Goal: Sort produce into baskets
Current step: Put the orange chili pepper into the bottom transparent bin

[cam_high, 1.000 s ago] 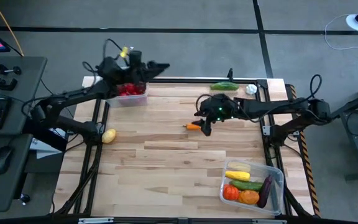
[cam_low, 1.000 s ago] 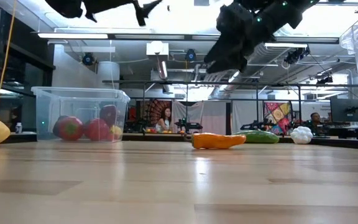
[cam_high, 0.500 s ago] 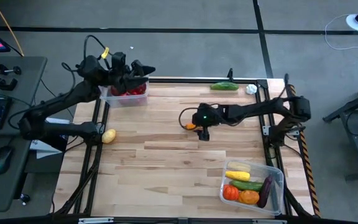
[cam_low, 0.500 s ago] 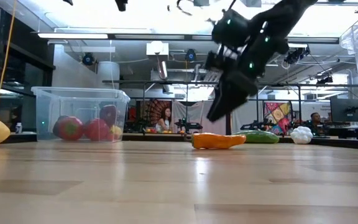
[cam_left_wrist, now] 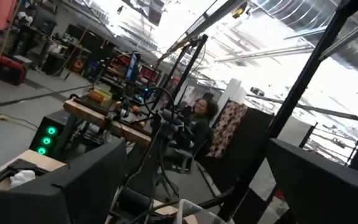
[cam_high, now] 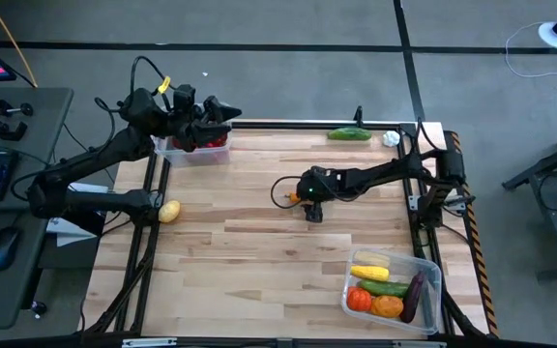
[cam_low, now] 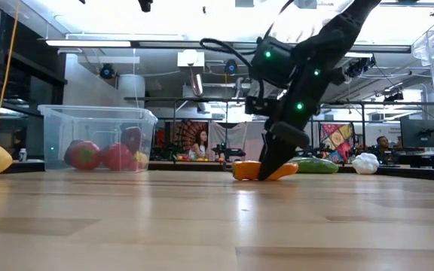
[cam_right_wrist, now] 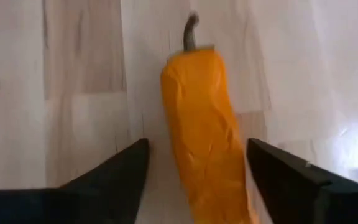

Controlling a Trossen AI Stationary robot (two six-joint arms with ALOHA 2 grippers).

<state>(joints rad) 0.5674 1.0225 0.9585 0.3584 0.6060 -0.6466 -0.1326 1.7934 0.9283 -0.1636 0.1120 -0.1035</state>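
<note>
An orange pepper lies on the wooden table, its stem end pointing away from my right gripper. That gripper has come down over it, slanting from the table's right. Its open fingers stand on either side of the pepper, low over the table. I cannot tell whether either finger touches it. My left gripper hangs open and high over the far left basket, which holds red produce. In the left wrist view the left gripper has nothing between its fingers.
A second basket at the near right holds yellow, green, red, orange and purple produce. A green cucumber and white garlic lie at the far edge. A yellow piece sits at the left edge. A person shows in the room behind.
My right gripper has sunk from above the table down around the orange pepper, shifting a little toward the table's left and tipping more steeply down. My left gripper has shifted a little toward the table's left and stayed about as high. The pepper has stayed put.
</note>
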